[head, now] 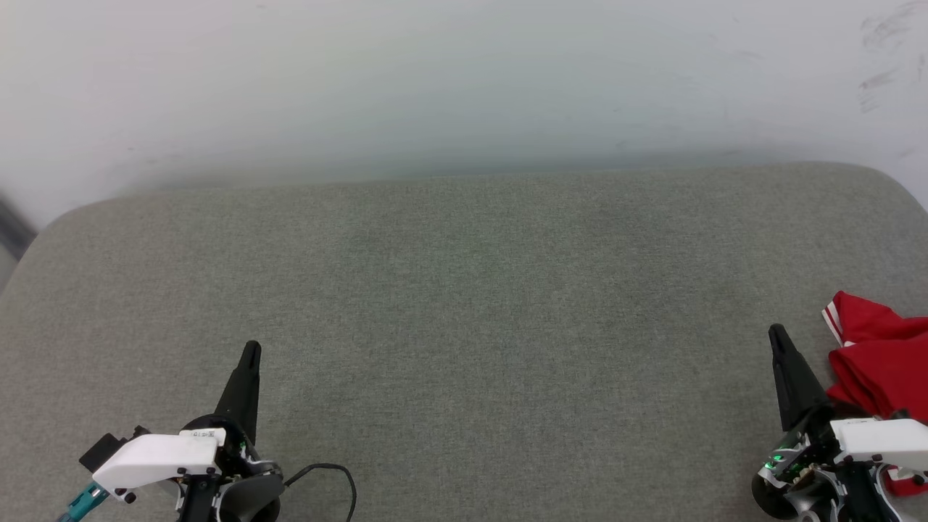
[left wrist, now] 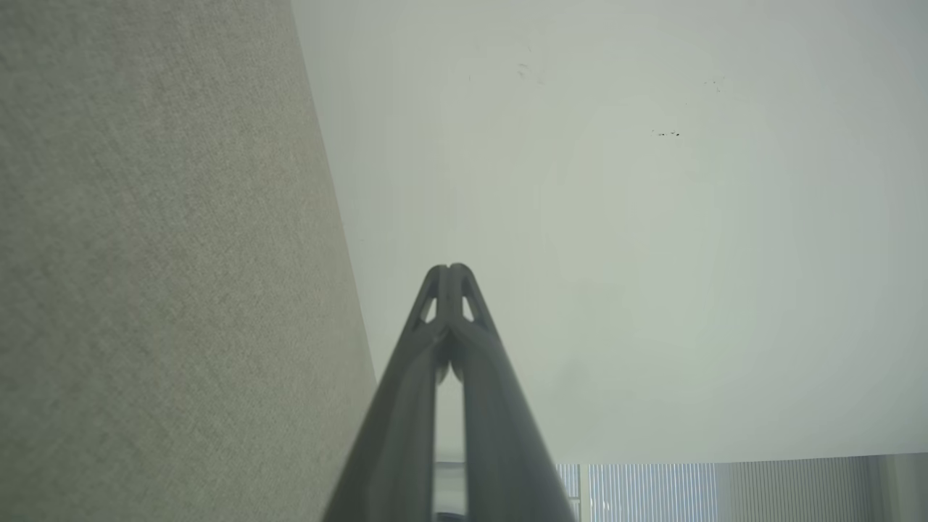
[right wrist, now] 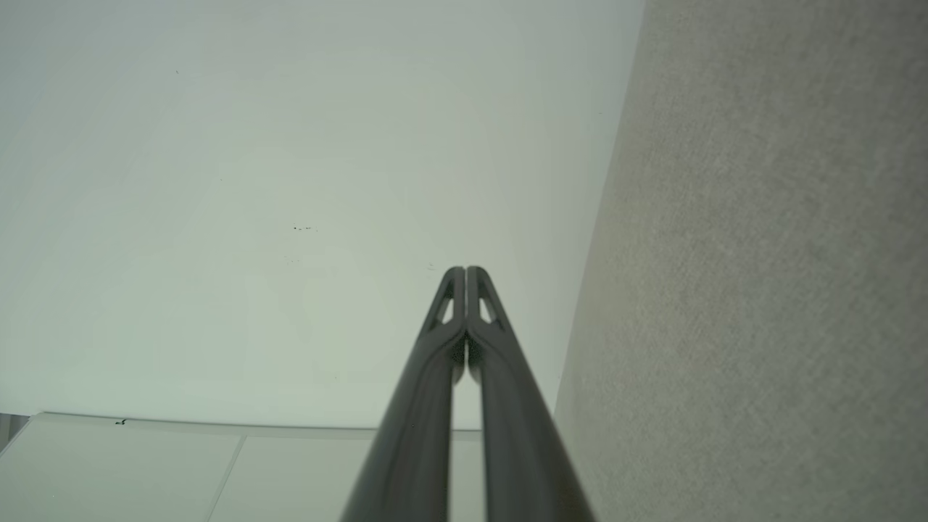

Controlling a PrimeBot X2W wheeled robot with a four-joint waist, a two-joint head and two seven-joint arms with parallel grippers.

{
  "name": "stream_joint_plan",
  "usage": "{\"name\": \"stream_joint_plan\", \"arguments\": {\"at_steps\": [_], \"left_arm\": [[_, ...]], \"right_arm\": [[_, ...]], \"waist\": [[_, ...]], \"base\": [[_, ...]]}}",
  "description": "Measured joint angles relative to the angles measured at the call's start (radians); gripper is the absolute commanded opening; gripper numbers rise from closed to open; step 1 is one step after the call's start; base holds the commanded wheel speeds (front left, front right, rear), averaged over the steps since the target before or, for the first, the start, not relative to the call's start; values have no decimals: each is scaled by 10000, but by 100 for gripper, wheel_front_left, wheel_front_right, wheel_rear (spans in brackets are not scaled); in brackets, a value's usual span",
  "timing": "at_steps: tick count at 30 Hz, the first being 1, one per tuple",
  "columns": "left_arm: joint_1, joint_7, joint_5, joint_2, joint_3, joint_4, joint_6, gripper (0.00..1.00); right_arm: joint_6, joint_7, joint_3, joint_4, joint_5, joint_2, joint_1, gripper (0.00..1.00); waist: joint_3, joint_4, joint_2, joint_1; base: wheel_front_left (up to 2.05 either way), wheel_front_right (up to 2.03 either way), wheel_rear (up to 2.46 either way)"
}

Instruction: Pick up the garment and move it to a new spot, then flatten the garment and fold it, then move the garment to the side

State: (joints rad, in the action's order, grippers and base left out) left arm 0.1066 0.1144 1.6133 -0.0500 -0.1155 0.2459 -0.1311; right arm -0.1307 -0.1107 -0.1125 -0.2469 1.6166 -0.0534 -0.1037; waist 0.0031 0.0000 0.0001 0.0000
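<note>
**Garment [head: 881, 355] bunched beside right gripper [head: 777, 335]**

Heaped red at the far right edge of the grey cushion [head: 464, 326], just right of the clenched, empty right gripper. Well apart from the left gripper [head: 251, 349], likewise clenched on nothing, its 2 fingers pressed together.

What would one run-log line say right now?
garment: crumpled, far right, not held | left gripper: shut, empty | right gripper: shut, empty, beside garment

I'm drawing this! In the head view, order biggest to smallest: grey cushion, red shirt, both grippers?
1. Grey cushion, far largest.
2. Left gripper and right gripper, alike.
Red shirt: cut off by the picture's edge, so unranked.
</note>
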Motion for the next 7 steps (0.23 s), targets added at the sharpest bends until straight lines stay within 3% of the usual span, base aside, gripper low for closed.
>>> {"name": "stream_joint_plan", "arguments": {"at_steps": [7], "left_arm": [[0,2,0,0,2,0,0,0]], "right_arm": [[0,0,-2,0,-2,2,0,0]], "waist": [[0,0,0,0]], "base": [[0,0,0]]}}
